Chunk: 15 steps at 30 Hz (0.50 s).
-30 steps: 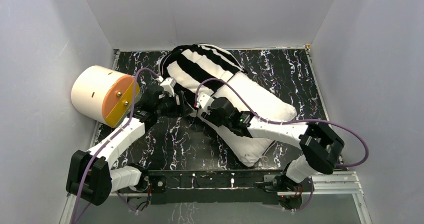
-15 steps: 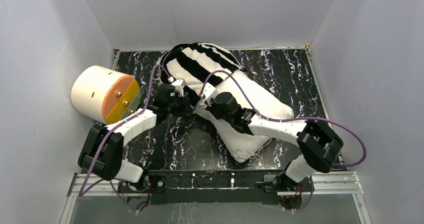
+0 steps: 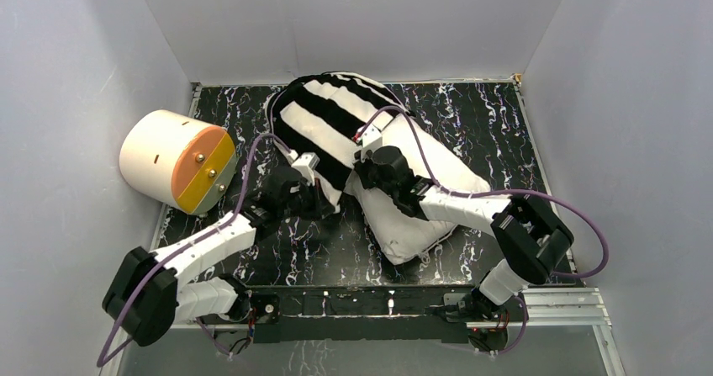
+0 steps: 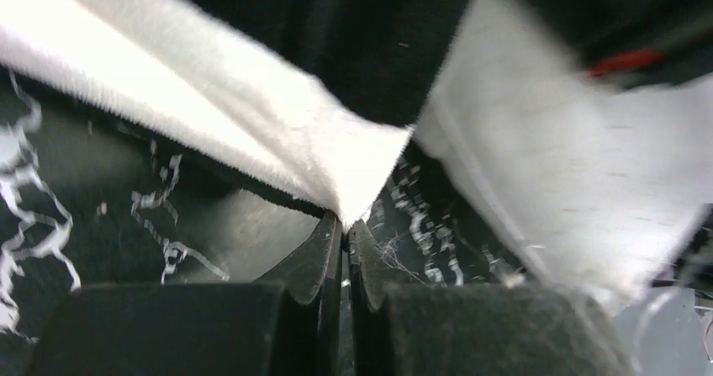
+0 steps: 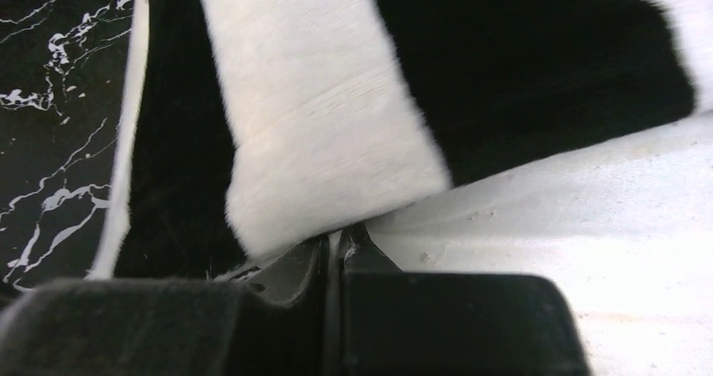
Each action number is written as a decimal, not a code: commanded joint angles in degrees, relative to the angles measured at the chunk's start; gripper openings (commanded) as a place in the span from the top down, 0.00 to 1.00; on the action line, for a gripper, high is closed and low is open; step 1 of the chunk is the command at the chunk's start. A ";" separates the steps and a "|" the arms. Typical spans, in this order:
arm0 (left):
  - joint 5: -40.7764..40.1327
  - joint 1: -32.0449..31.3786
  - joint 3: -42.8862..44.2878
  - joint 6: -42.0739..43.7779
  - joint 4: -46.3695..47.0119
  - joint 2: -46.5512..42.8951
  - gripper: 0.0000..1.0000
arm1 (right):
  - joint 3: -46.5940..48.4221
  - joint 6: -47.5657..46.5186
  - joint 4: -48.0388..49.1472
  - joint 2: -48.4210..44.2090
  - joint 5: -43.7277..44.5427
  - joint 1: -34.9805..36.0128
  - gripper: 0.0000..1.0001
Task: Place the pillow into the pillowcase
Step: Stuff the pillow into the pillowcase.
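At the far left a cream cylinder (image 3: pixel 172 159) with an orange face lies on its side by the table's (image 3: pixel 488 115) edge.

Next is the left gripper (image 4: pixel 345 229). Its fingers are squeezed together on a white corner of the pillowcase (image 3: pixel 332 111), at the near left of its open end. The left wrist view shows that corner pinched right at the fingertips.

The striped pillowcase lies in the middle, toward the far side. The far part of the pillow (image 3: pixel 399 229) seems to be inside it. The near part sticks out bare and white, toward the near right.

The right gripper (image 5: pixel 339 241) sits where the stripes meet the bare pillow. Its fingers are clamped on the edge of a white stripe of the pillowcase, with the pillow just beside them.

The pillow looks light, fat and squashy. It will bend and bulge when pushed, so it will not slide in easily. The pillowcase is thin, floppy and fuzzy, and it could slip out of a small pinch. The best place to hold is the hem of the open end, one grip on each side, so the mouth is held wide. A pinch that also catches the pillow would drag it along.
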 commanded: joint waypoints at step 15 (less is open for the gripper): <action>-8.91 -1.48 11.58 3.92 -12.87 1.87 0.46 | -4.63 1.64 6.87 -5.82 -3.30 -1.32 0.95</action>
